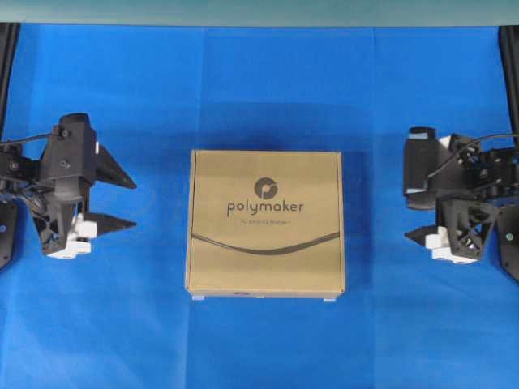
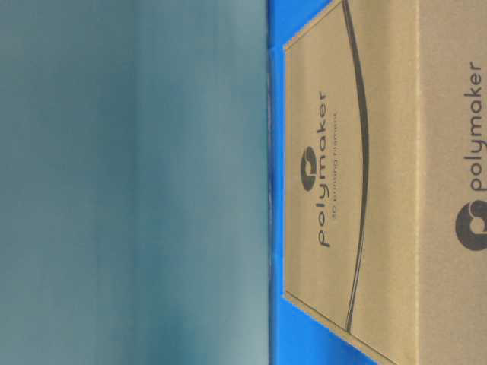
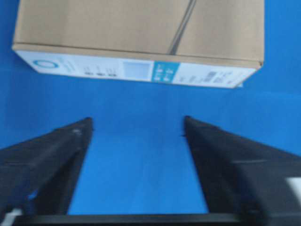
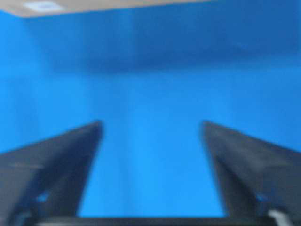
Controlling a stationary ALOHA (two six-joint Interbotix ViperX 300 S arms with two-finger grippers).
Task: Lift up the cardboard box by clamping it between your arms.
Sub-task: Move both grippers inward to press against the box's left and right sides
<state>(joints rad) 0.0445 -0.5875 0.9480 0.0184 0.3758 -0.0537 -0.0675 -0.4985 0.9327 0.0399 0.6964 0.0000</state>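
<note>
- Left arm (image 1: 57, 174) low at the left edge — left gripper (image 1: 130, 203) aimed inward toward the middle, pointed black fingers (image 3: 51, 155) spread wide, nothing between them.
- Right arm (image 1: 474, 174) mirrors it at the right edge; right gripper (image 4: 150, 129) also gaping, fingers (image 4: 61, 155) apart, gripping nothing.

Bright blue table covering (image 1: 268, 340) below a grey-teal wall.
The blue surface fills almost the whole overhead view, smooth and flat, with a faint crease running down each side of its middle. A pale grey-teal band (image 1: 259, 11) runs along its far edge. In the table-level view, a blurred grey-teal backdrop (image 2: 129, 182) occupies the left half.
</note>
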